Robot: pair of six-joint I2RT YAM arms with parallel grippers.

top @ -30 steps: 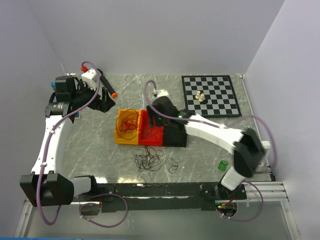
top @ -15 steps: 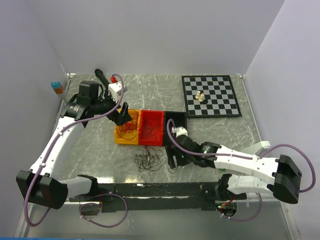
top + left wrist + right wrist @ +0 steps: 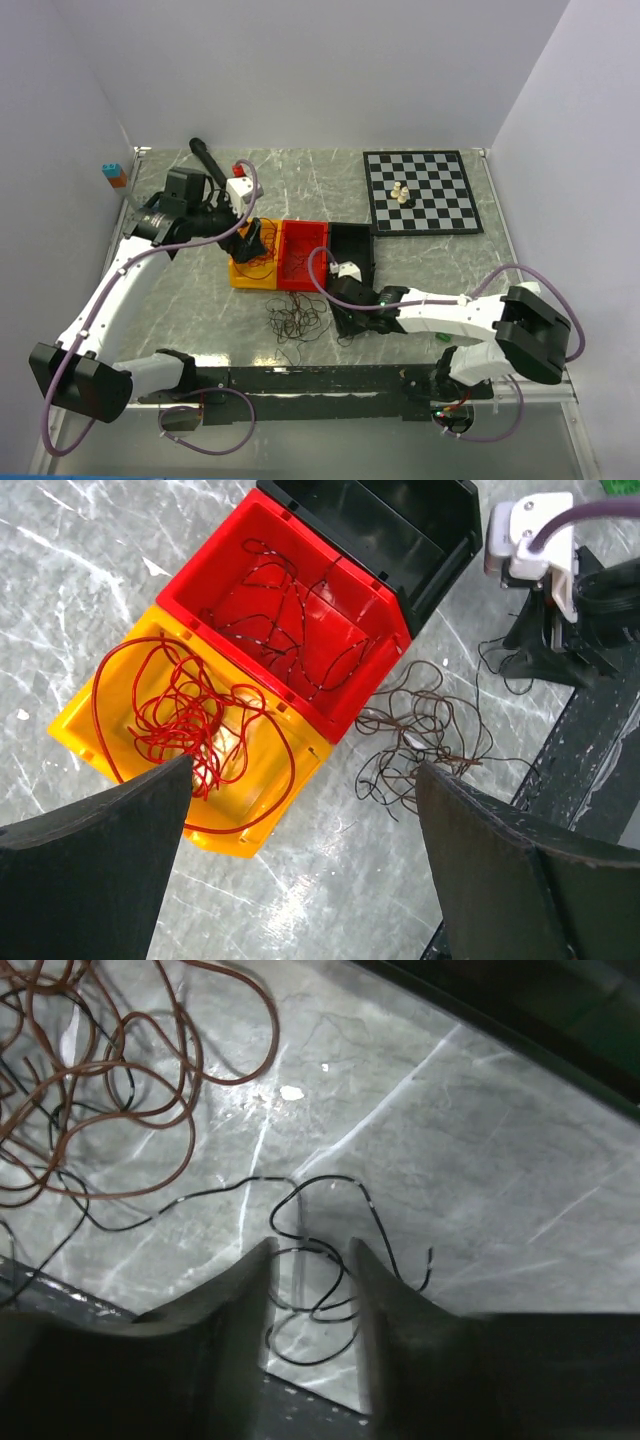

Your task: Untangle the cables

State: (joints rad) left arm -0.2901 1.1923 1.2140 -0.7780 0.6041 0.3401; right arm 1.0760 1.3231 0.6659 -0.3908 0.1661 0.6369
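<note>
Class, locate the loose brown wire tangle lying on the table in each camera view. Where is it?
Top external: brown wire tangle lower centre, just below the red bin.
Left wrist: tangle right of centre, beside the red bin's corner.
Right wrist: tangle upper left, cut by the frame edge.
Shared landmark: the right tool, beside the tangle in every view.

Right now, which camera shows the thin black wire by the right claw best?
The right wrist view: the black wire loops between the fingers of the right claw, large and sharp. The top view shows only a faint squiggle there; the left wrist view, hair-thin dark strands beside that claw.
</note>
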